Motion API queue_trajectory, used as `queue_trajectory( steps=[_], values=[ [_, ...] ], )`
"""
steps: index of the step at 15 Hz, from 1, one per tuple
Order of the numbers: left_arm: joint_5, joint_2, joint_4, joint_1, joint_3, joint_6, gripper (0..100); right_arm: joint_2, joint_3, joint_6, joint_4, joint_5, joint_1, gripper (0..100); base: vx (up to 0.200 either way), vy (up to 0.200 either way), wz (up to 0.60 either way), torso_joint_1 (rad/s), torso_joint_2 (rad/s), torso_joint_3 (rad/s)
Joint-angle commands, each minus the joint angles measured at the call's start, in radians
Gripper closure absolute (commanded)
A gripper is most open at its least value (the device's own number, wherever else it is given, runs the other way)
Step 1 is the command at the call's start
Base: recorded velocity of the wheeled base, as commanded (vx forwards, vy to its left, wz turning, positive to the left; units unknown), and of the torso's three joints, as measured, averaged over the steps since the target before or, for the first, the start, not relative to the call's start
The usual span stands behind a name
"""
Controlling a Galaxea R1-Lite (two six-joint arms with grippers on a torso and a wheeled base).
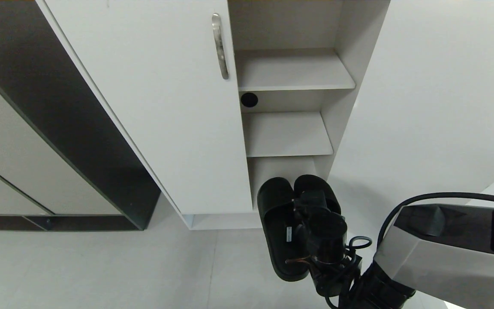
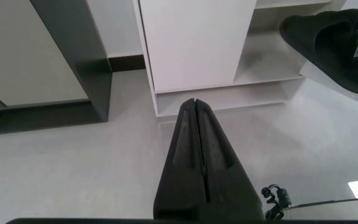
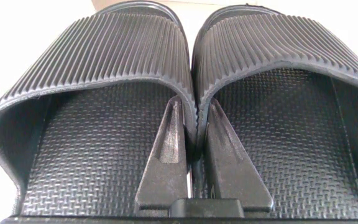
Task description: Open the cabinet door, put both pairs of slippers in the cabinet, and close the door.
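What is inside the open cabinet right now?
Two white shelves, nothing on either, and a dark round hole in the back panel. The black slippers in the right gripper cover most of the bottom compartment.

slipper label [image 1: 289,234] — too small, nothing legible

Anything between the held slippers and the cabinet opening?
Nothing visible. The right gripper holds the slippers with toes at the open bottom compartment; the shut door stands left of the opening, not across it.
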Motion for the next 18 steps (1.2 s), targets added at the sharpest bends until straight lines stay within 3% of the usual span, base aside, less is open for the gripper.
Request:
queue_trajectory(
  steps=[1,3,15,18],
  values=[
    [0.0,0.001,0.0,0.0,0.0,0.0,100,-0.008,-0.002,-0.001,-0.002,0.0,-0.001,100,0.0,0.0,0.0,0.0,0.0,0.0],
    [0.0,0.001,0.0,0.0,0.0,0.0,100,-0.01,-0.002,-0.001,-0.004,0.0,-0.001,100,0.0,0.0,0.0,0.0,0.0,0.0],
    [0.0,0.001,0.0,0.0,0.0,-0.001,100,-0.036,-0.008,-0.001,-0.004,-0.002,-0.009,100,0.2,0.0,0.0,0.004,0.0,0.002],
    [0.0,0.001,0.0,0.0,0.0,-0.003,100,-0.028,-0.011,-0.001,-0.004,-0.002,-0.009,100,0.0,0.0,0.0,0.0,0.0,0.0]
  ],
)
